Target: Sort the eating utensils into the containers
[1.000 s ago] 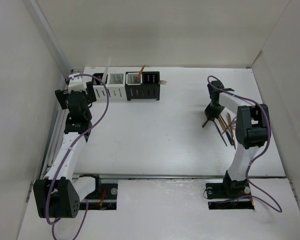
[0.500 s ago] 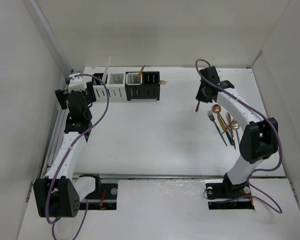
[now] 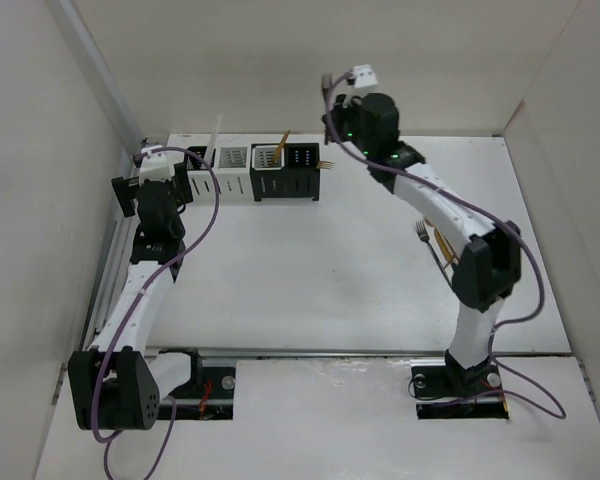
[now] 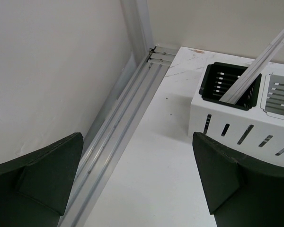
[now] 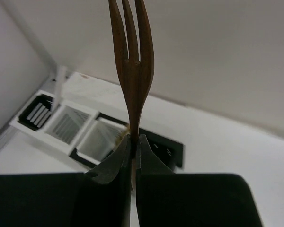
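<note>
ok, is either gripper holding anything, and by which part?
The right gripper pinches a brown fork by its handle below the tines; left gripper holds nothing.

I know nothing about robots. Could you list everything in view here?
square slotted cutlery caddies: four, white and black, in a row at the table's far left
thin white sticks: count unclear, white, standing in the leftmost caddy
gold utensil: one, leaning in the third caddy
gold fork tines: one set, showing at the row's right end
loose dark-handled cutlery: several, gold and dark, on the table's right, partly hidden by the arm
copper-brown fork: one, upright in the right gripper
white table: one
purple cables: one along each arm
left gripper: black, open, beside the leftmost caddy
right gripper: black, shut on the fork
</note>
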